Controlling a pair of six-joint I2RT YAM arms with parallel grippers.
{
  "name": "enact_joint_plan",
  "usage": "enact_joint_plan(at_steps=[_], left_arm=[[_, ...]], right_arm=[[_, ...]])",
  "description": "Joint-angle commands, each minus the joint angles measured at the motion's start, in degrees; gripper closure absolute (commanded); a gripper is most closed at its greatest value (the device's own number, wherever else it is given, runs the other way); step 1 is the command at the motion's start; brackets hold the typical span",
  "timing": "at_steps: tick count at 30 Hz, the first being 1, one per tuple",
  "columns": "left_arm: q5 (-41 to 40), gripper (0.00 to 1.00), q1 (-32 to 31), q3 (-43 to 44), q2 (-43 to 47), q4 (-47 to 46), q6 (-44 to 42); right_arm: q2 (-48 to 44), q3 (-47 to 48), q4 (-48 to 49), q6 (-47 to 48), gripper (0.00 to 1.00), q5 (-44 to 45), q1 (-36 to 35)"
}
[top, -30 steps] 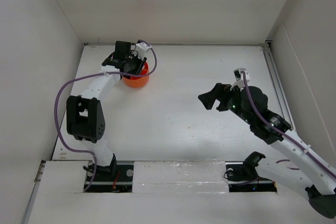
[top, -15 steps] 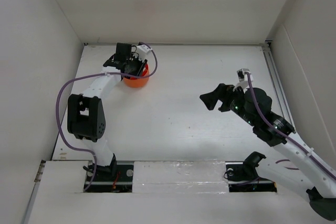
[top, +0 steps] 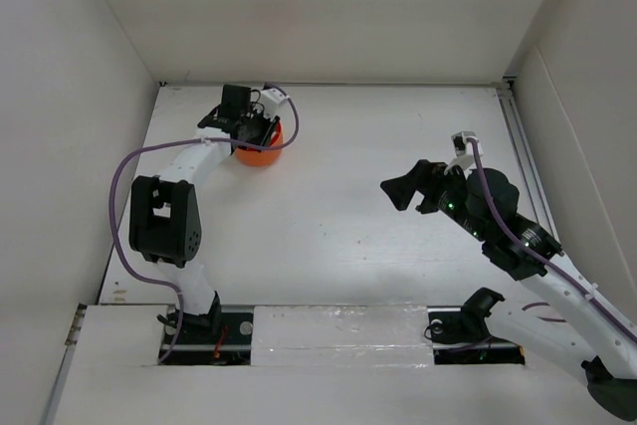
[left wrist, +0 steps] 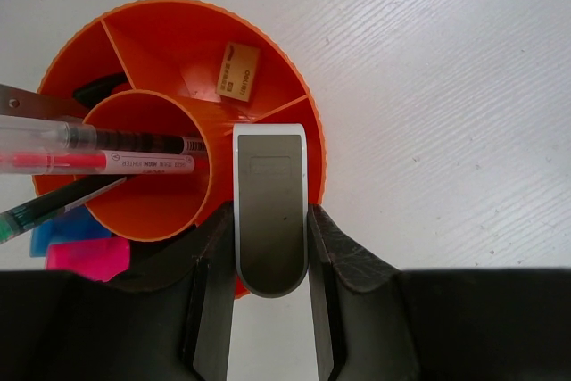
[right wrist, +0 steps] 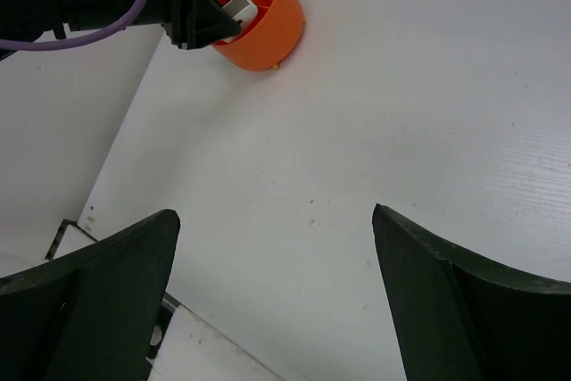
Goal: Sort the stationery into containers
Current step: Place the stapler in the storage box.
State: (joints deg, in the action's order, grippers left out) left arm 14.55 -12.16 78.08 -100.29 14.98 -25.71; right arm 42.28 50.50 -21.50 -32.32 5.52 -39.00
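The round orange tub stands at the far left of the table. In the left wrist view its wall rings a central cup holding several pens. A tan eraser lies in one compartment. Pink and blue marker caps show at the lower left. A dark scissors handle shows in the left compartment. My left gripper is shut on a white-edged grey eraser, held over the tub's near compartment. My right gripper is open and empty above the table's middle right.
White walls enclose the table on the left, back and right. The right wrist view shows the tub and left gripper far off, with bare table under the right gripper. A raised white strip runs along the near edge.
My right arm has barely moved, still open. The left gripper has stayed over the tub with the eraser.
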Motion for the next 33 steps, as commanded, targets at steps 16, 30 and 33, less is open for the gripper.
enact_joint_plan(at_steps=[16,30,33], left_arm=[[-1.6,0.85,-0.1,-1.0,0.1,-2.3,1.3],[0.0,0.63,-0.1,0.6,1.3,-1.8,3.4],[0.6,0.63,-0.1,1.3,2.5,-1.2,3.4]], right_arm=[[-1.2,0.6,0.1,1.5,0.05,0.5,0.3],[-1.2,0.6,0.1,1.5,0.05,0.0,0.3],[-1.2,0.6,0.1,1.5,0.05,0.0,0.3]])
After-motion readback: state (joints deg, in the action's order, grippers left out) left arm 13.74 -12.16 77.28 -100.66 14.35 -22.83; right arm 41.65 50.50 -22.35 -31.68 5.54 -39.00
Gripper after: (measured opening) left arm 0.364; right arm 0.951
